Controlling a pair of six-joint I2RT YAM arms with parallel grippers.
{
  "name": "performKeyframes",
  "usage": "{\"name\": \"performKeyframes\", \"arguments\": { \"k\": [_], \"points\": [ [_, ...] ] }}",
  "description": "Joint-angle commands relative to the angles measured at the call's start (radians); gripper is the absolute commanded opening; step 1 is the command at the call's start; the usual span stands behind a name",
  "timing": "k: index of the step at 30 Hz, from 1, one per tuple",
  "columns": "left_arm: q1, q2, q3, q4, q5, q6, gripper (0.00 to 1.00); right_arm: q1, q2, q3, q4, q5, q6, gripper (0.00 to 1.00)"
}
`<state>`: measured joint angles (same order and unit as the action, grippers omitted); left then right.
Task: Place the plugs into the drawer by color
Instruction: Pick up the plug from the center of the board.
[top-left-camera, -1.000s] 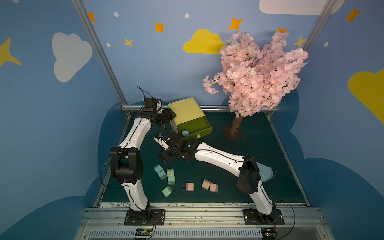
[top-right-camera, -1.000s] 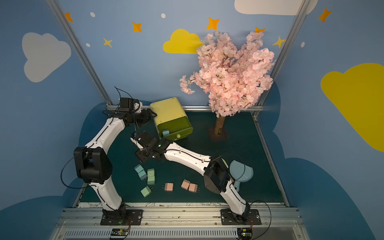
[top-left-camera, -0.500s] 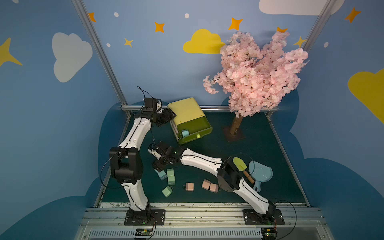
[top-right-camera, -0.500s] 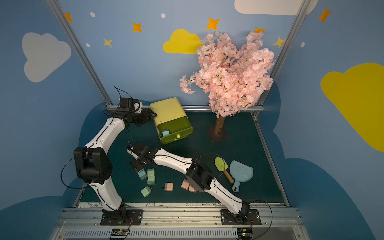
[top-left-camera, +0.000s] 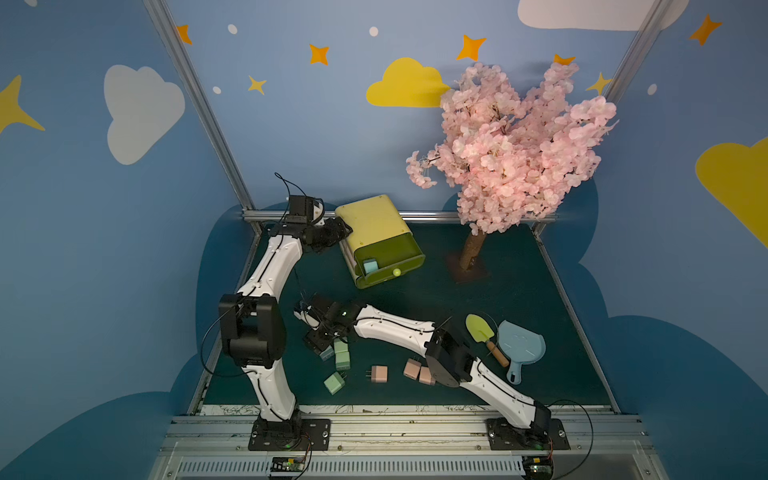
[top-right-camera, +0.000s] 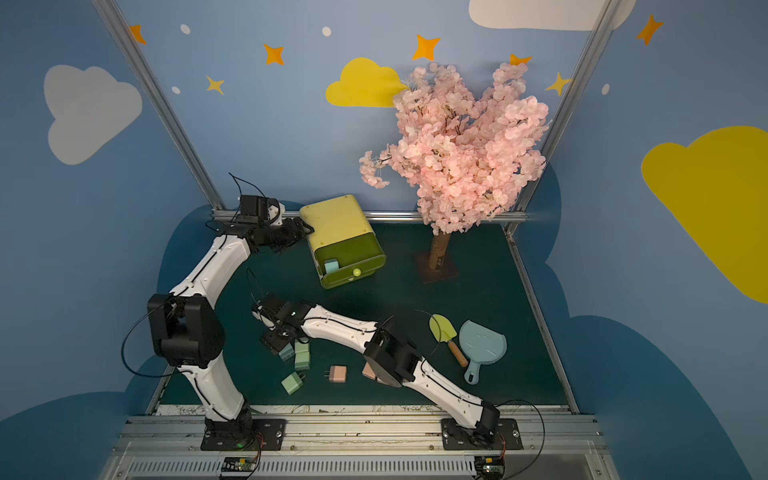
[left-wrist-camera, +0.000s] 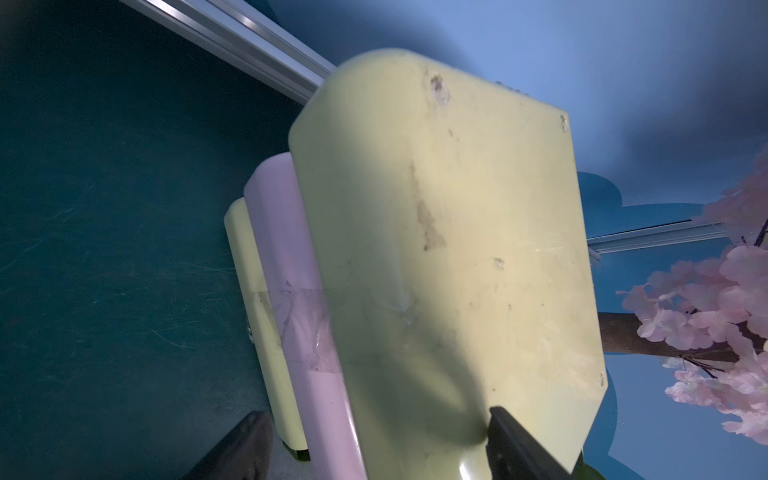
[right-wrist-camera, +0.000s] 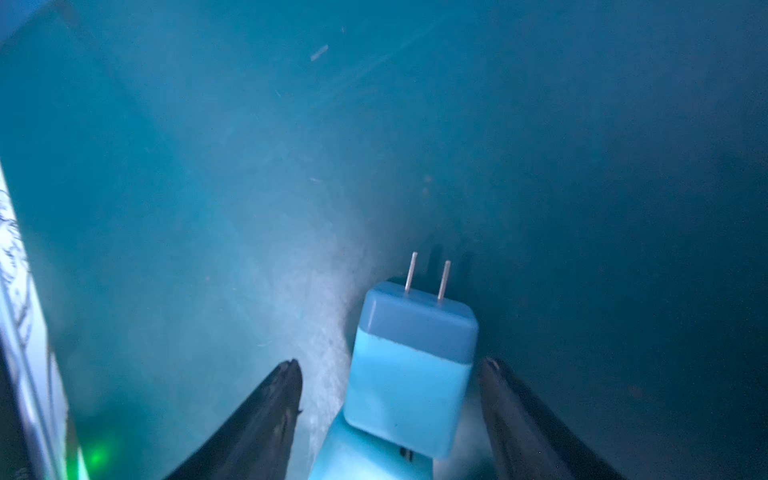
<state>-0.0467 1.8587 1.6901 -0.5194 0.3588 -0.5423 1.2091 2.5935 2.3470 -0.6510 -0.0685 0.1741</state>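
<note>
The left claw (left-wrist-camera: 376, 415) is open against the side of the drawer cabinet, while a blue plug (right-wrist-camera: 411, 374) is straddled, untouched, by the wide-open right claw (right-wrist-camera: 390, 365).

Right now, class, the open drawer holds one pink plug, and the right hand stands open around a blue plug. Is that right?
No. The plug in the open drawer is blue, not pink; both top views show it. The right hand does stand open around a blue plug.
</note>
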Motion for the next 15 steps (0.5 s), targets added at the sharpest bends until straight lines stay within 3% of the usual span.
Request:
{"name": "performKeyframes", "arguments": {
  "k": [1, 15],
  "points": [
    [-0.004, -0.012, -0.017, -0.013, -0.009, 0.013, 0.82, 0.003, 0.029, 0.048, -0.022, 0.012, -0.004, 0.68],
    [-0.003, -0.012, -0.014, -0.016, -0.011, 0.016, 0.83, -0.009, 0.056, 0.085, -0.019, 0.040, 0.031, 0.48]
  ]
}}
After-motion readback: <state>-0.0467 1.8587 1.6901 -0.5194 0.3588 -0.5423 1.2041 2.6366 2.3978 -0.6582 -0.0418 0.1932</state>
